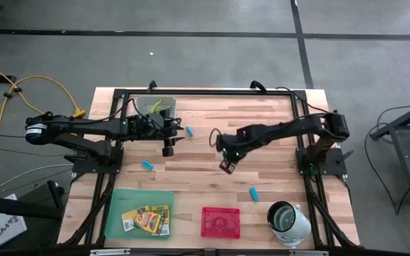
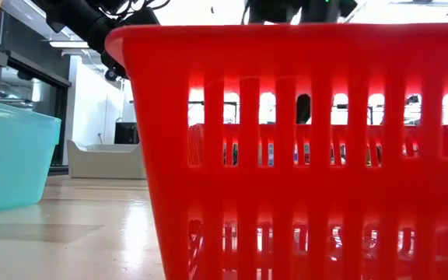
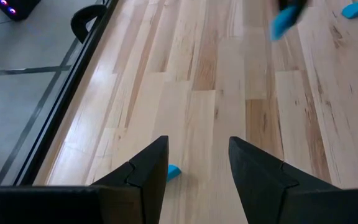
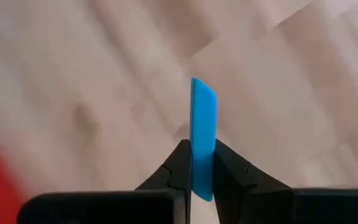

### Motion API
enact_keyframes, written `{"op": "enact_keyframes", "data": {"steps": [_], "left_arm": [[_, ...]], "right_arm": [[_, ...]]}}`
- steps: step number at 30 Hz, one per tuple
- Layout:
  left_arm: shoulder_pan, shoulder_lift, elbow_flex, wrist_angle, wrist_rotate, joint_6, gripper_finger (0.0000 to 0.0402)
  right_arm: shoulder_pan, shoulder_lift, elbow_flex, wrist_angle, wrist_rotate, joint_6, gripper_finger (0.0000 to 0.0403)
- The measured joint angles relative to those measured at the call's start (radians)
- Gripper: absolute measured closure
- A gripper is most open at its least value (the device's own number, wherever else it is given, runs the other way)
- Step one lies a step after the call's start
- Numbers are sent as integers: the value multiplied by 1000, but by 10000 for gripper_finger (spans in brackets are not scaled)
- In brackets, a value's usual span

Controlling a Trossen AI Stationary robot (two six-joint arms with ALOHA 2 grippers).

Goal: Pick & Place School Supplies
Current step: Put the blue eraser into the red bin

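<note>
My right gripper (image 1: pixel 226 166) hovers over the middle of the table, shut on a light-blue oblong piece (image 4: pixel 203 134). My left gripper (image 1: pixel 168 149) is open near the clear tray (image 1: pixel 168 103), its fingers (image 3: pixel 148 171) high over the wood; a blue piece (image 3: pixel 174 172) lies flat on the table beside one finger, partly hidden by it. Two more blue pieces (image 1: pixel 188 131), (image 1: pixel 147 165), (image 1: pixel 253 193) lie flat on the table. The yellow-orange crayon boxes (image 1: pixel 148 219) lie in the green tray (image 1: pixel 119 199). A yellow-green handled tool (image 1: pixel 155 107) sits in the clear tray. My right gripper pinches the light-blue piece by its lower end (image 4: pixel 202 177) between the two fingers (image 4: pixel 229 168). Most of the piece sticks out past the fingertips, in line with the fingers. It is lifted clear of the table.
A red slotted tray (image 1: pixel 220 222) stands at the near edge, filling the low view (image 2: pixel 309 155). The green tray (image 2: pixel 6 155) is to its left and a white-and-metal cup (image 1: pixel 288 219) to its right. Bare wood lies between the arms. A black frame (image 1: pixel 205 91) rims the table.
</note>
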Motion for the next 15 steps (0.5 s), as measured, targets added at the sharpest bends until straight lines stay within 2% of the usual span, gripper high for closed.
{"op": "enact_keyframes", "data": {"steps": [6,11,15], "left_arm": [[0,0,0,0,13,-6,240],[-1,0,0,0,17,-35,240],[-2,0,0,0,16,-37,240]], "right_arm": [[140,-7,38,31,-103,65,375],[252,-7,43,153,-122,111,375],[300,-7,43,238,-141,103,375]]}}
